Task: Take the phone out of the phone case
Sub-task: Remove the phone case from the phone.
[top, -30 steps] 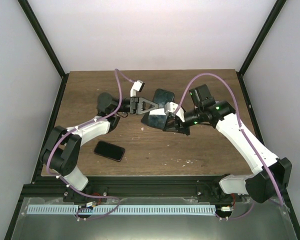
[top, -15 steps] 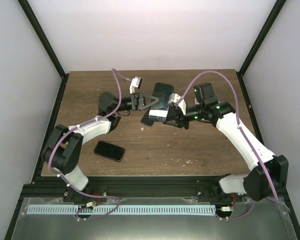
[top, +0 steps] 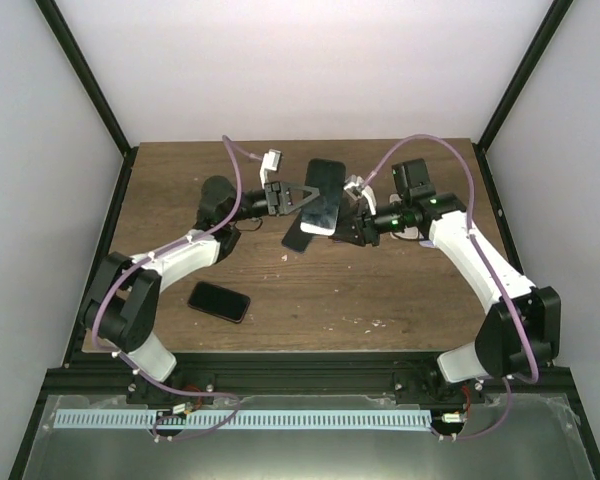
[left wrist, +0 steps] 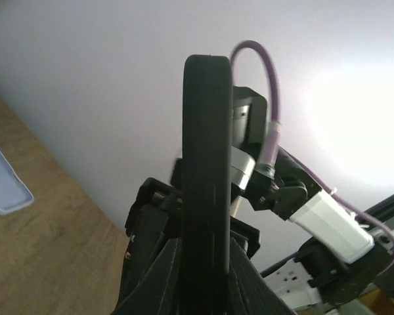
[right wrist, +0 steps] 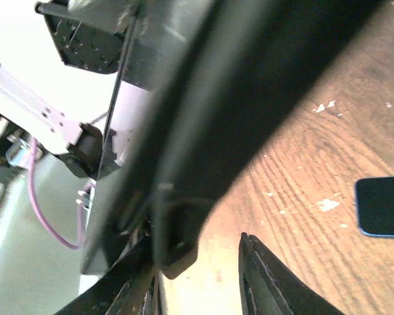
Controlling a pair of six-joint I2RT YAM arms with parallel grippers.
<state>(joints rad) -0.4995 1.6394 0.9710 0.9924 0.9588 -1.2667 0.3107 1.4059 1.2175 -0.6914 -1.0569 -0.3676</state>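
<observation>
The phone in its black case (top: 323,192) is held up off the wooden table (top: 400,290), tilted, at the back middle. My left gripper (top: 303,196) is shut on its left edge. In the left wrist view the case (left wrist: 207,164) stands edge-on between the fingers of that gripper (left wrist: 207,269). My right gripper (top: 347,217) is at the case's right lower edge. In the right wrist view its jaws (right wrist: 200,275) stand apart. A corner of the case (right wrist: 177,243) rests against the left finger, with a wide gap to the right finger (right wrist: 262,275).
A second black phone (top: 218,301) lies flat at the table's front left. A pale blue case (left wrist: 5,187) lies on the table in the left wrist view. A dark patch (top: 296,238) lies under the held phone.
The left gripper has kept the cased phone off the table and tipped up. The right gripper has followed, moving back along its edge.
</observation>
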